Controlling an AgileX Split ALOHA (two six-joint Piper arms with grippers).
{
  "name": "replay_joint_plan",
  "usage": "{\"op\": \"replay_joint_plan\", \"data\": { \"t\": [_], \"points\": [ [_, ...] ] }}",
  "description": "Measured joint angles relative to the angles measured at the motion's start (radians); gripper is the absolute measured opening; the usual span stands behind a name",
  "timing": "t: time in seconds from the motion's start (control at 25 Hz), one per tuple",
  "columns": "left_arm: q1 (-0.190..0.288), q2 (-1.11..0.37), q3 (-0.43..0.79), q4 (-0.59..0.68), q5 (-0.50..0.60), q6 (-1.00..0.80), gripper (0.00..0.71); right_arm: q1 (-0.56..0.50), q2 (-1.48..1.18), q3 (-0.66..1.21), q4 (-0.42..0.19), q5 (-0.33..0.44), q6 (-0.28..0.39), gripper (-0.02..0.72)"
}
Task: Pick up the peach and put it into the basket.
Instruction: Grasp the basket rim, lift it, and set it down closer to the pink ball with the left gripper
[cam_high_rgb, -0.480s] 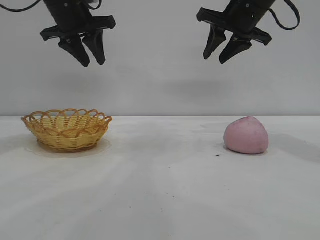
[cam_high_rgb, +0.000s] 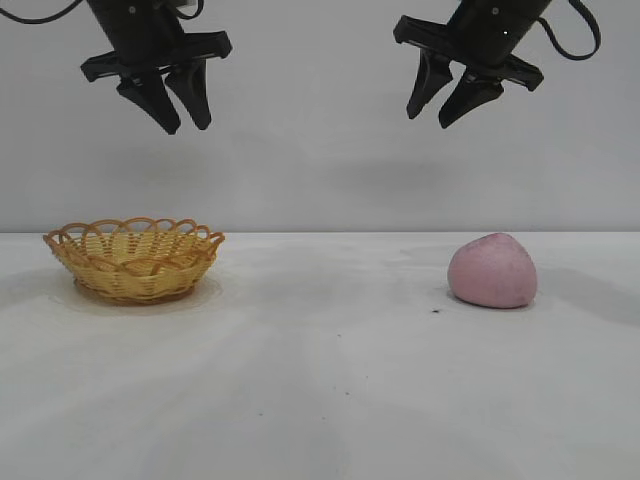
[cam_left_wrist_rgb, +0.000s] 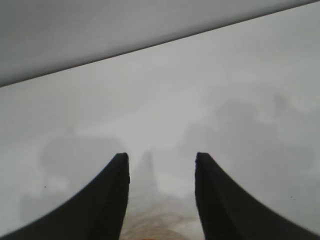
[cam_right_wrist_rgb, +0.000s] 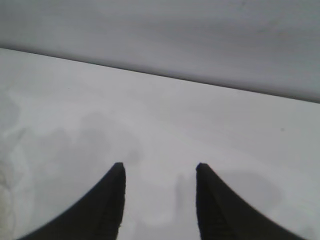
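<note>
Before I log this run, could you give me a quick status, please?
Left gripper and right gripper open, empty, high. Dusty-pink rounded peach on white table, below right gripper. Yellow-tan woven wicker basket empty. Nothing between.

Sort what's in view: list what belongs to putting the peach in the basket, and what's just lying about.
Belongs to the job:
- peach, on the table at the right
- basket, empty, at the left
- right hand, open, high above the peach
- left hand, open, high above the basket

Just lying about:
- nothing; only the bare white table
</note>
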Motion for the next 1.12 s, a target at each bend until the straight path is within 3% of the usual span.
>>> {"op": "replay_joint_plan", "data": {
  "t": [0.2,0.4,0.56,0.68,0.88,1.12],
  "points": [
    [0.000,0.000,0.000,0.000,0.027,0.000,0.277,0.000,0.000,0.000,0.000,0.016,0.000,0.295],
    [0.009,-0.006,0.014,0.011,0.078,-0.017,0.277,-0.002,-0.004,0.014,-0.028,0.081,0.000,0.295],
    [0.058,-0.042,0.108,0.031,0.083,-0.046,0.277,-0.043,-0.039,0.122,-0.028,0.088,0.003,0.295],
    [0.088,-0.099,0.238,0.036,0.044,-0.028,0.277,-0.063,-0.089,0.242,-0.019,0.050,-0.023,0.295],
    [0.090,-0.223,0.465,0.029,-0.116,0.050,0.277,-0.059,-0.180,0.407,0.059,-0.024,-0.102,0.295],
    [0.090,-0.238,0.566,0.029,-0.169,0.084,0.277,-0.054,-0.244,0.581,0.205,-0.095,-0.246,0.295]
  ]
}}
